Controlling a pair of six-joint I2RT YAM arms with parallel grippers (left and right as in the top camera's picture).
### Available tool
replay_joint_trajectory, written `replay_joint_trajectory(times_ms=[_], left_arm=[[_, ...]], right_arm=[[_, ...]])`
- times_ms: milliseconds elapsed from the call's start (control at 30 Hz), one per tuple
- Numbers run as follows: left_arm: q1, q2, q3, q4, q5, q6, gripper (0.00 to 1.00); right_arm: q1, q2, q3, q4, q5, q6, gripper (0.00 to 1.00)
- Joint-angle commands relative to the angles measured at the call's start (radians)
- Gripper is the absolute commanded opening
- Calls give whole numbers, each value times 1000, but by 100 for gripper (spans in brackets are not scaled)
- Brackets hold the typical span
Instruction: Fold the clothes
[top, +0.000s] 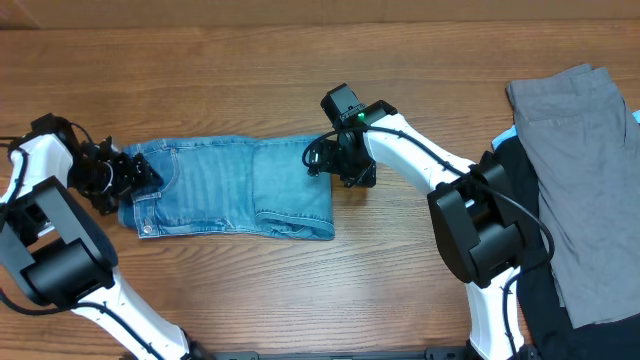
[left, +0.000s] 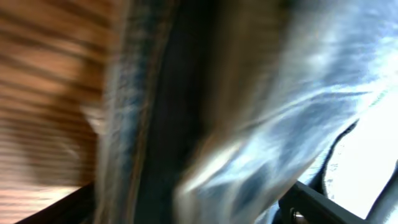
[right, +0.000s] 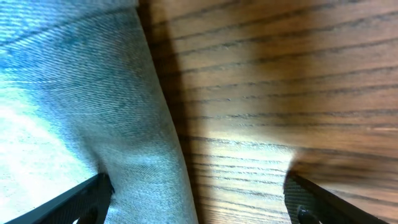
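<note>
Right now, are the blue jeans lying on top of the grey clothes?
No, the jeans lie on the wooden table, well apart from the grey garment.

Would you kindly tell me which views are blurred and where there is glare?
Left wrist view: heavily blurred, the jeans smeared, washed out white at the right edge. Right wrist view: jeans weave sharp, bright glare patch on the table. Overhead: evenly lit, in focus.
</note>
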Motion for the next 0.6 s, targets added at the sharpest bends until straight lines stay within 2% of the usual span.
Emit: replay_joint_trajectory(times_ms=[0, 67, 167, 233, 300, 367, 500, 567], left_arm=[[-100, 103, -53, -11, 72, 23, 82], [-137, 103, -53, -15, 72, 23, 71], [-193, 103, -53, -21, 72, 23, 40], [-221, 103, -52, -29, 65, 23, 25], [-241, 103, -48, -43, 32, 21, 4], [-245, 103, -28, -74, -5, -3, 4], [-231, 92, 105, -206, -56, -31, 4], [-225, 77, 194, -275, -85, -84, 4]], right_arm=[[10, 29, -5, 16, -27, -12, 93], [10, 29, -5, 17, -40, -12, 93], [11, 29, -5, 15, -43, -13, 93], [11, 29, -5, 16, -43, -12, 93], [15, 31, -5, 14, -43, -12, 92], [23, 37, -5, 15, -43, -13, 92], [51, 56, -5, 25, -43, -12, 92], [67, 64, -5, 33, -43, -12, 92]])
